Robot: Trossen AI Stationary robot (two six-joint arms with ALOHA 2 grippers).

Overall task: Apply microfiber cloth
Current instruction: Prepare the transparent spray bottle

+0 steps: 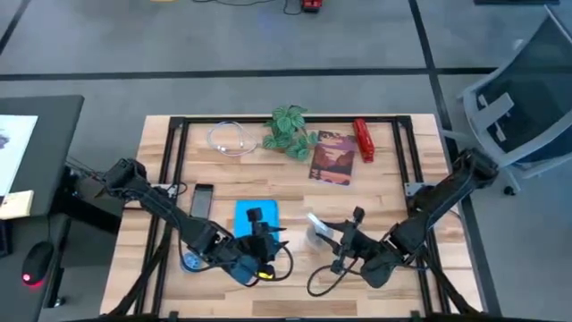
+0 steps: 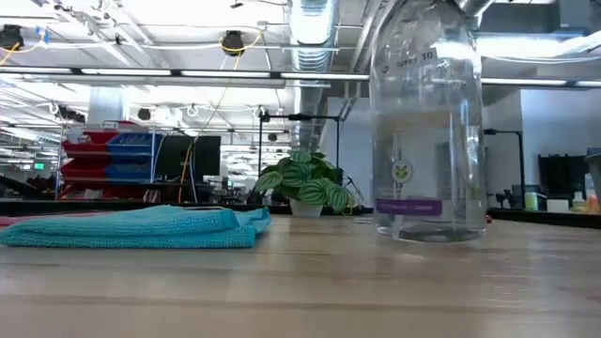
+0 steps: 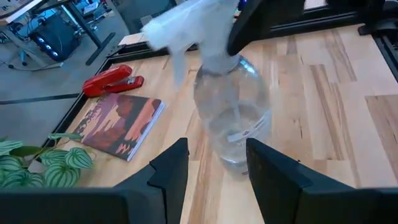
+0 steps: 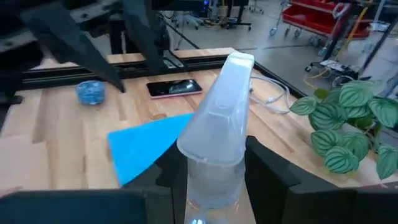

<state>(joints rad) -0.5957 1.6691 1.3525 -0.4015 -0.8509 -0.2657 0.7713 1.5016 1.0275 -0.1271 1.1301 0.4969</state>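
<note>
**Setting: industrial robotics lab**

Open-plan workshop hall. Exposed ceiling ducts and strip lighting overhead. Red and blue parts bins racked behind the wooden surface. Monitors, hanging cables, grey floor and an office chair alongside.

Overhead cam looks straight down; low cam sits at tabletop level. Both wrist cams look close at the same spray bottle from opposite sides.
</note>
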